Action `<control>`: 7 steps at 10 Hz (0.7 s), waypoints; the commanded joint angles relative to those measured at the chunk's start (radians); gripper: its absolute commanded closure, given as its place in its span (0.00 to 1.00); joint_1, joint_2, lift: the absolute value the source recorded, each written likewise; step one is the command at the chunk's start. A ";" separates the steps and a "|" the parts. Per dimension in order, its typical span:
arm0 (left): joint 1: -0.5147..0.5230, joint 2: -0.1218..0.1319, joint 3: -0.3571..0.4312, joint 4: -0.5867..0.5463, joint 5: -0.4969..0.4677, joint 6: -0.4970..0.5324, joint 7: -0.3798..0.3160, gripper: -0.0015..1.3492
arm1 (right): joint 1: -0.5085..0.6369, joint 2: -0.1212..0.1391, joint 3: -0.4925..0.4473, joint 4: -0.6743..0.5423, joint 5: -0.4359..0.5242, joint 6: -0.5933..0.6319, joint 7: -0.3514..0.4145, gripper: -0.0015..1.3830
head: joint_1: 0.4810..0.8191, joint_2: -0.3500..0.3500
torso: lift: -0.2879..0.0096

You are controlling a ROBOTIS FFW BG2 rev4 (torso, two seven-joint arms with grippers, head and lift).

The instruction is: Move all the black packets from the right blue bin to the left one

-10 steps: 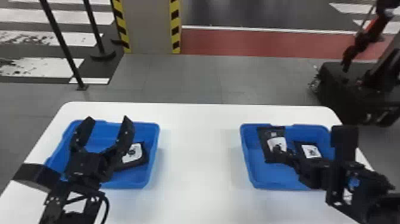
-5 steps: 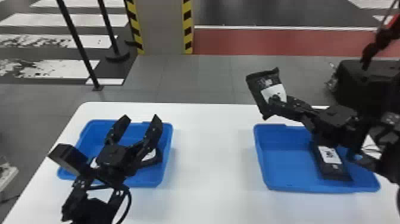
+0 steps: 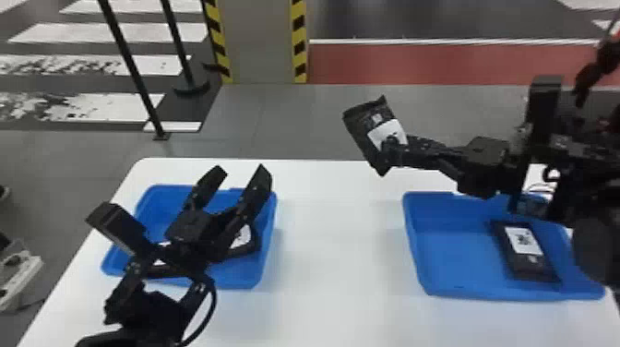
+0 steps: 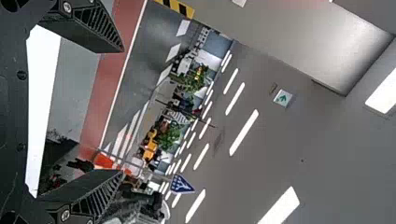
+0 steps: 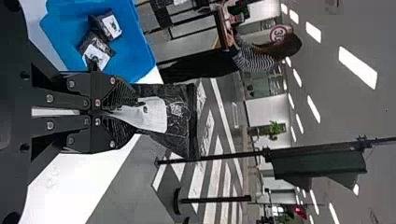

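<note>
A black packet is pinched aloft by the right gripper; another packet is contained in the right blue bin; two packets are seen in the left bin, the left gripper being spread above.

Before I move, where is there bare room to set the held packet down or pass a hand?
The table is bare between the left bin and right bin. The latter has bare floor left of its packet. Crowded: the left bin, with packets inside and the left gripper across the head view; the right bin's far edge, behind the right arm.
</note>
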 commanded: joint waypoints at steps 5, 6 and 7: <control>-0.007 -0.003 -0.015 -0.086 0.029 0.107 -0.021 0.08 | -0.164 0.032 0.158 0.208 -0.031 -0.001 0.118 0.81 | 0.53 0.66 | 0.60; -0.012 -0.003 -0.018 -0.093 0.031 0.130 -0.027 0.08 | -0.181 0.039 0.187 0.235 -0.041 -0.001 0.127 0.81 | 0.53 0.67 | 0.60; -0.017 -0.003 -0.021 -0.093 0.031 0.139 -0.029 0.08 | -0.198 0.047 0.218 0.262 -0.055 -0.001 0.139 0.81 | 0.53 0.69 | 0.60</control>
